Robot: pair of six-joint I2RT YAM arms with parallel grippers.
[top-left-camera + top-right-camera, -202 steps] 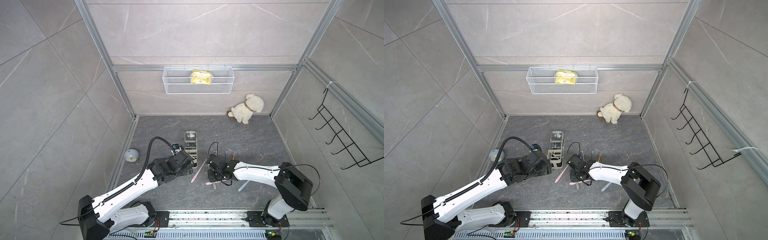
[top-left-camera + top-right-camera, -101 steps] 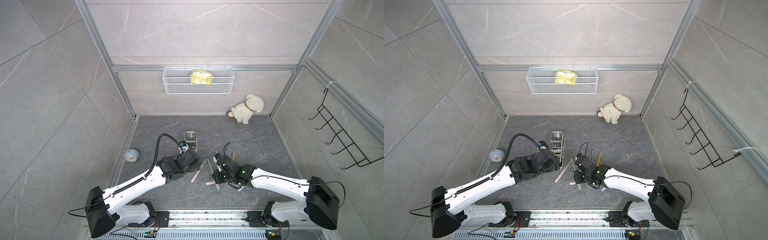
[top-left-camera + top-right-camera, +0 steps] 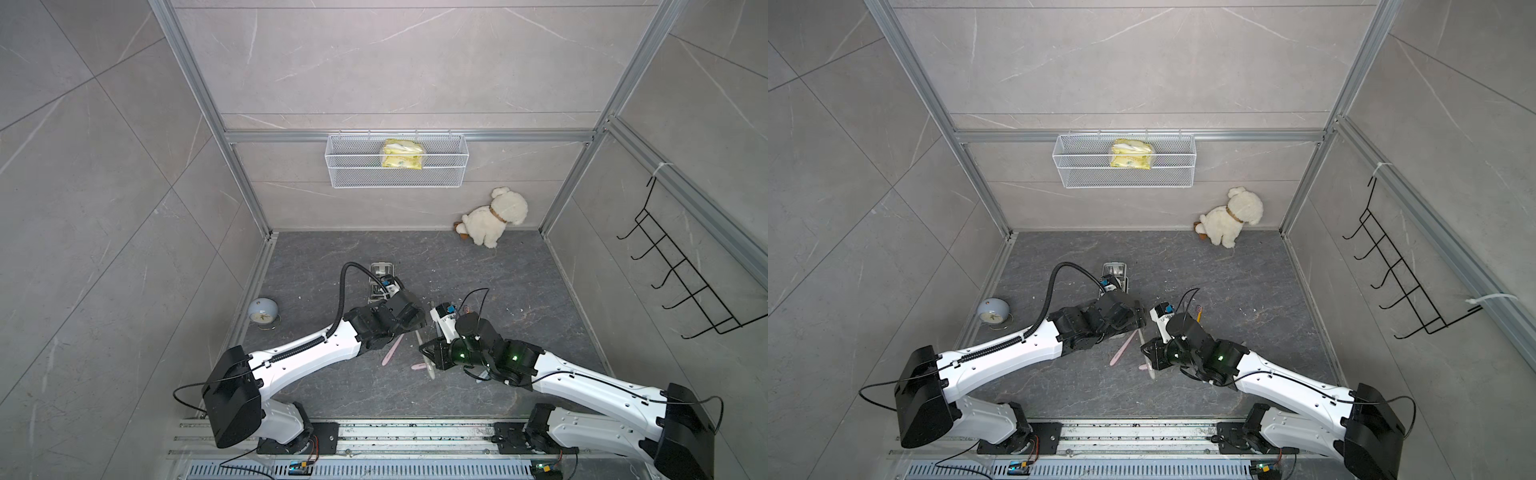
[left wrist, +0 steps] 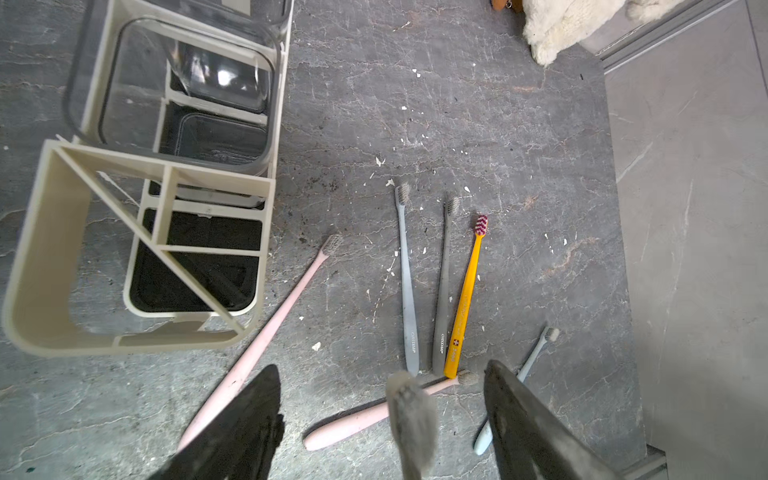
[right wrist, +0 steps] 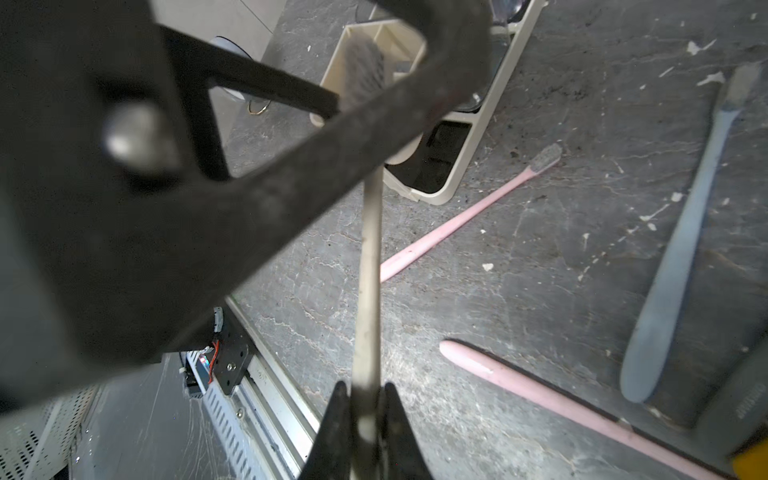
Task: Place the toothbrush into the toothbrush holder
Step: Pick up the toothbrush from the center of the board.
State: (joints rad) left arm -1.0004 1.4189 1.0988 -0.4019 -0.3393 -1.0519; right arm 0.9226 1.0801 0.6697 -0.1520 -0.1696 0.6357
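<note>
My right gripper is shut on the handle of a cream toothbrush with grey bristles, held off the floor. Its bristle head stands between the two fingers of my left gripper, which is open and not touching it. In both top views the two grippers meet at mid-floor, left gripper above right gripper. The toothbrush holder, a cream caddy with clear square cups, stands just behind the left gripper and shows partly in a top view.
Loose on the floor lie two pink toothbrushes, two grey ones, an orange one and a pale blue one. A plush dog sits at the back right, a small clock at the left wall, and a mesh basket hangs on the back wall.
My left gripper has moved right, away from the holder, until its fingers straddle the brush head. My right arm has swung its elbow out to the right, keeping its grip on the toothbrush.
</note>
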